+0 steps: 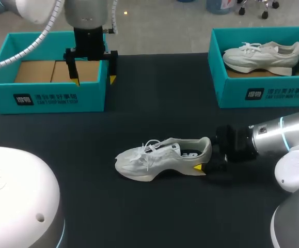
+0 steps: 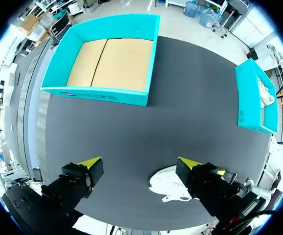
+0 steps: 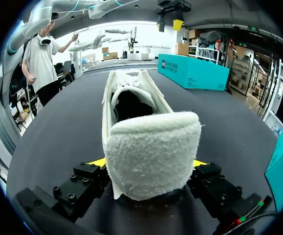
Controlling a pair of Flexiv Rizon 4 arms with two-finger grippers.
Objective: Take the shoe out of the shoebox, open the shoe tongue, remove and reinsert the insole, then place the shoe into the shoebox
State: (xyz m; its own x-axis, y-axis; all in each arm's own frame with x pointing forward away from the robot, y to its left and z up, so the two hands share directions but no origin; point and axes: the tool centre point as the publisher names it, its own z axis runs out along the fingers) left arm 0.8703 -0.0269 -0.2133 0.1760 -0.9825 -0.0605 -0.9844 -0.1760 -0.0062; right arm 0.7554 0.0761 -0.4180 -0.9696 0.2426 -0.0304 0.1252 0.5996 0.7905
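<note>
The head view looks down from high behind, taking in most of the table (image 1: 154, 103). The left wrist view hangs above it, facing downward. The right wrist view sits low, close behind the white shoe (image 3: 151, 147), which all three share.

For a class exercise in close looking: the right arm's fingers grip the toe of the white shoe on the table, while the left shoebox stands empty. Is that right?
Not quite. The right arm's fingers grip the heel of the white shoe, not the toe; the right wrist view shows it. The left shoebox does stand empty.
</note>
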